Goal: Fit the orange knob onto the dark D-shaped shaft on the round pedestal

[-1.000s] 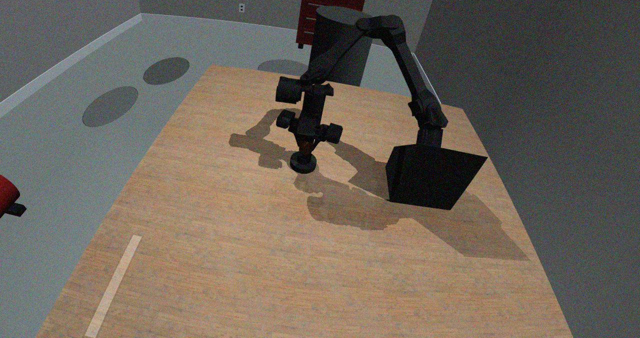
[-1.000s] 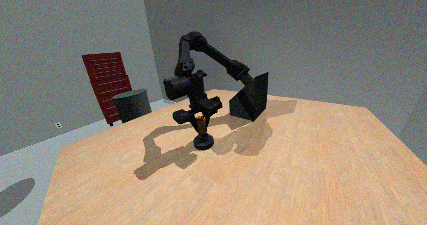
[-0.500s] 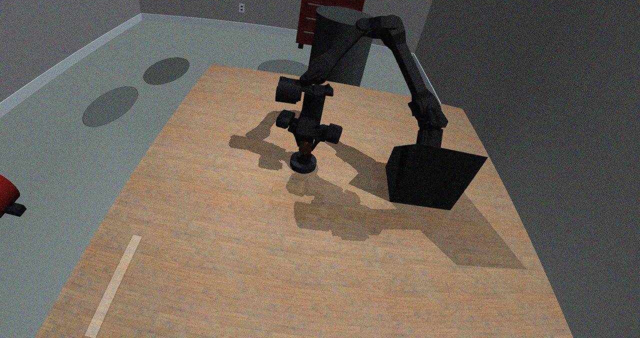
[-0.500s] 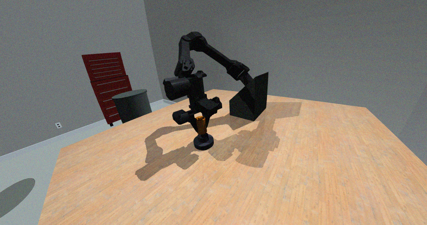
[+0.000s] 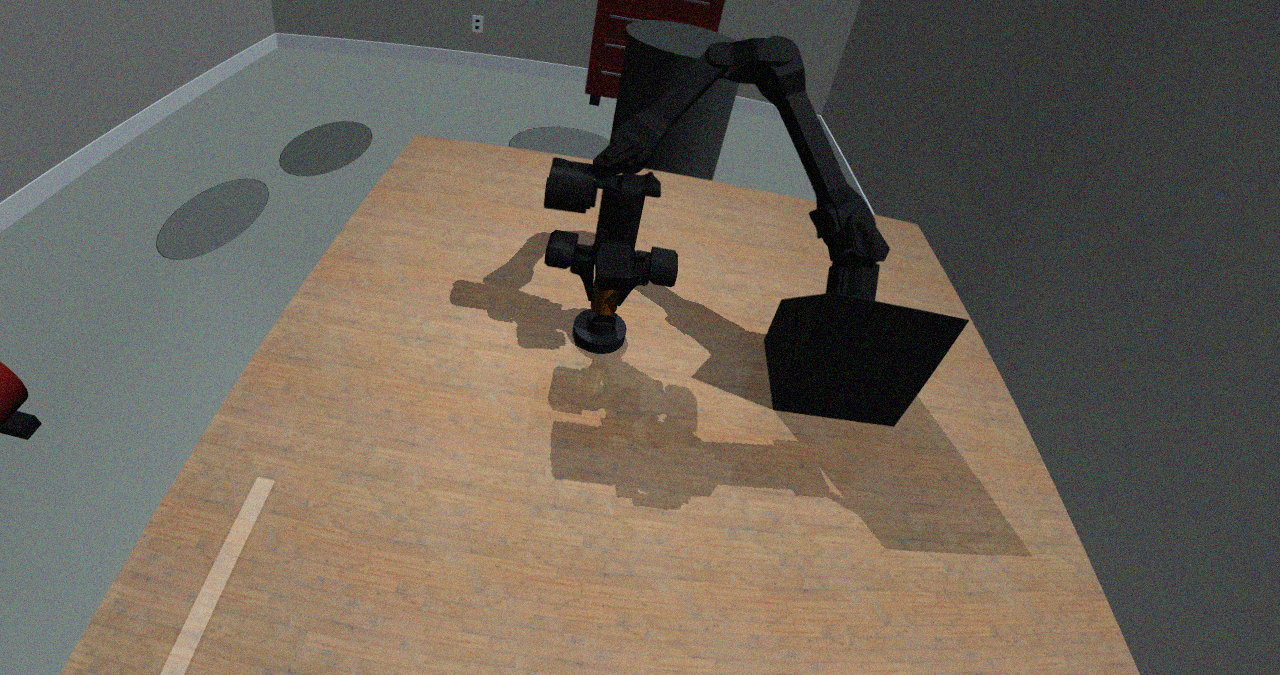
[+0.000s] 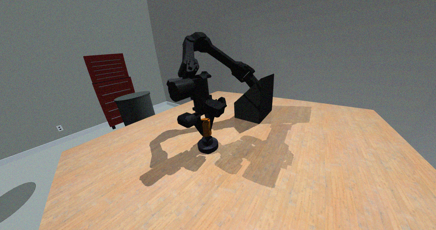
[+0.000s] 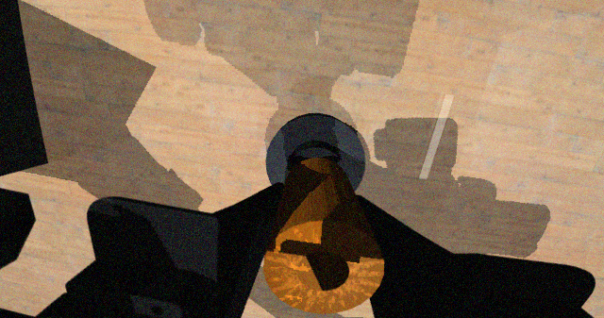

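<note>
The orange knob (image 5: 605,300) (image 6: 206,127) (image 7: 284,280) stands upright between the fingers of my gripper (image 5: 604,307) (image 6: 207,132) (image 7: 317,195), which is shut on it. The knob is above the dark round pedestal (image 5: 586,339) (image 6: 207,148) (image 7: 317,124), roughly in line with its centre. A short dark stub (image 6: 208,139) shows between the knob's lower end and the pedestal's wide base. I cannot tell whether they touch. The shaft's flat side and the underside of the knob's hole are hidden. A dark patch lies on the knob's top in the wrist view.
The arm's black angular base (image 5: 850,362) (image 6: 254,103) (image 7: 19,101) stands on the wooden table (image 5: 402,510) (image 6: 335,173). A pale strip (image 5: 219,572) (image 7: 436,136) lies on the table. A dark cylinder (image 5: 671,98) (image 6: 135,108) and a red cabinet (image 6: 112,88) stand beyond the table.
</note>
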